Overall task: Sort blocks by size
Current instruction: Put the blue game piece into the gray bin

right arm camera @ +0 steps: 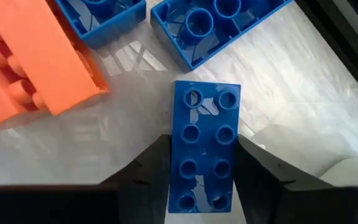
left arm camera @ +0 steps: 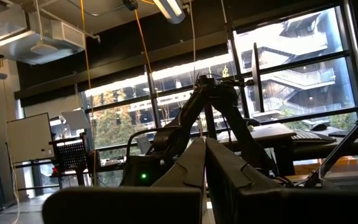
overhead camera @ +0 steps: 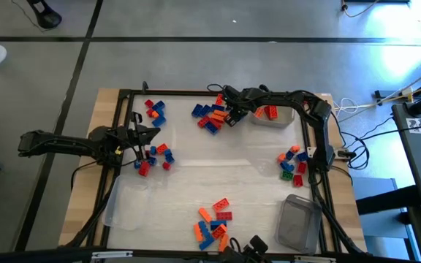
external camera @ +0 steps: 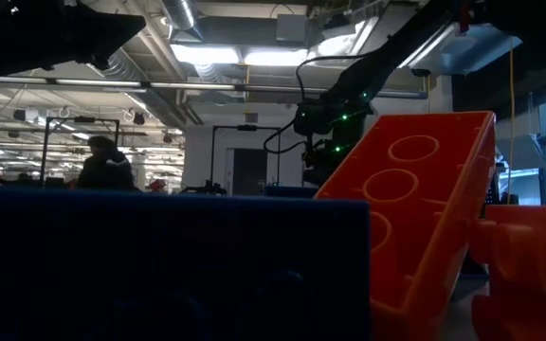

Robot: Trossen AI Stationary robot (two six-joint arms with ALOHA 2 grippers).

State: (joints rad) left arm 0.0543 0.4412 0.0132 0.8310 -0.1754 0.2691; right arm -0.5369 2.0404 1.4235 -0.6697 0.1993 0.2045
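Looking down: your right gripper [overhead camera: 230, 117] sits at the far-centre pile of blocks [overhead camera: 209, 117]; left gripper [overhead camera: 150, 136], fingers together, waits near the left pile.
Right wrist: your fingers [right arm camera: 143, 168] clamp a blue block [right arm camera: 204, 146].

Right end effector [right arm camera: 204, 168] fingers clamped, left end effector [overhead camera: 149, 143] closed.
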